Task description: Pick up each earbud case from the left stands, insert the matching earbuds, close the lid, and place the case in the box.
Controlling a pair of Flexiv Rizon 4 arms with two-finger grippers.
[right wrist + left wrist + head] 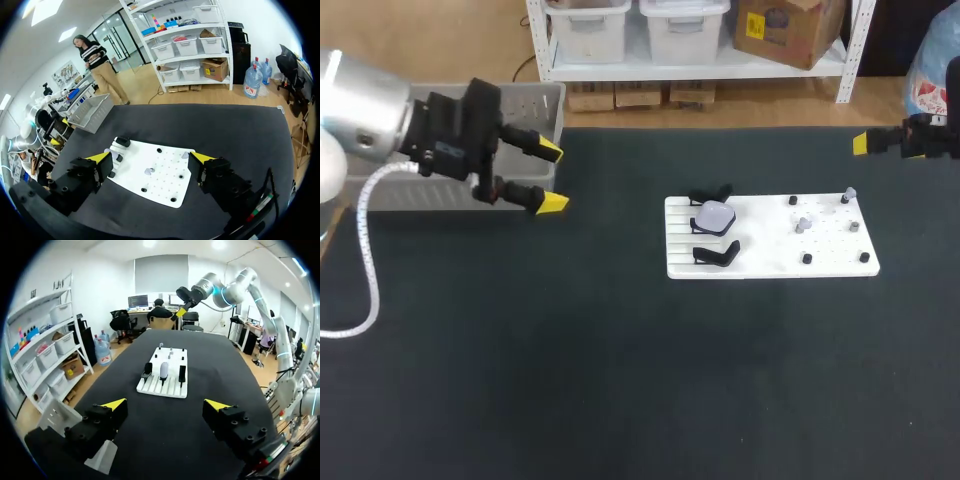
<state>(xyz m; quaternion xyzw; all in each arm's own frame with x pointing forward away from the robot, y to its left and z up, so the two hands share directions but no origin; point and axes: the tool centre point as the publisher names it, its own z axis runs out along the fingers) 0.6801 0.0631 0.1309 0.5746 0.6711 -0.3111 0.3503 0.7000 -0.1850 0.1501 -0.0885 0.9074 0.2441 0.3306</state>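
Observation:
A white board (770, 240) lies right of the table's middle. On its left side, between two black stands (717, 255), a pale lilac earbud case (714, 217) sits on a stand. Small grey earbuds (800, 225) and black pegs stand on the board's right half. My left gripper (546, 176) hangs open and empty well left of the board, which lies far ahead of it (166, 405) with the case (164, 371) upright on it. My right gripper (868, 146) is beyond the board's far right corner, open and empty (151, 157) above the table.
A grey perforated basket (535, 105) stands at the table's far left corner, partly behind my left arm, and shows again as the basket (92, 112) past the board. The black table (620, 380) surrounds the board.

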